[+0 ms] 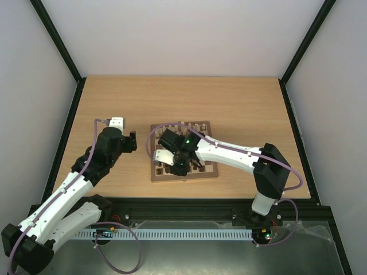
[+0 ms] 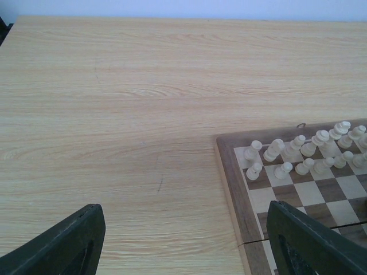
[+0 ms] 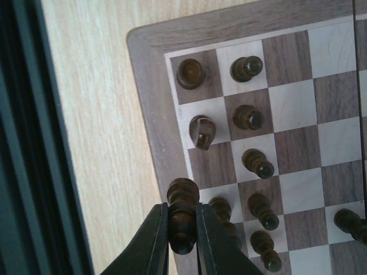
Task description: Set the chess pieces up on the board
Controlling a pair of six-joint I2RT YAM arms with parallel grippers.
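The board (image 1: 156,174) lies mid-table. Pale cream pieces (image 2: 298,150) stand in two rows along its far side; dark brown pieces (image 3: 249,117) stand in its near rows. My right gripper (image 3: 182,229) is shut on a dark brown piece (image 3: 182,207), held above the board's brown border (image 3: 150,114) near its near-left corner; in the top view it (image 1: 179,166) hovers over the board's near-left part. My left gripper (image 2: 186,240) is open and empty over bare table left of the board (image 2: 232,177); in the top view it (image 1: 133,141) sits left of the board.
The wooden table (image 1: 241,103) is ringed by a black frame (image 1: 63,143), with white walls behind. A black rail (image 3: 23,137) runs close to the board's near edge in the right wrist view. The right arm (image 1: 229,152) crosses over the board.
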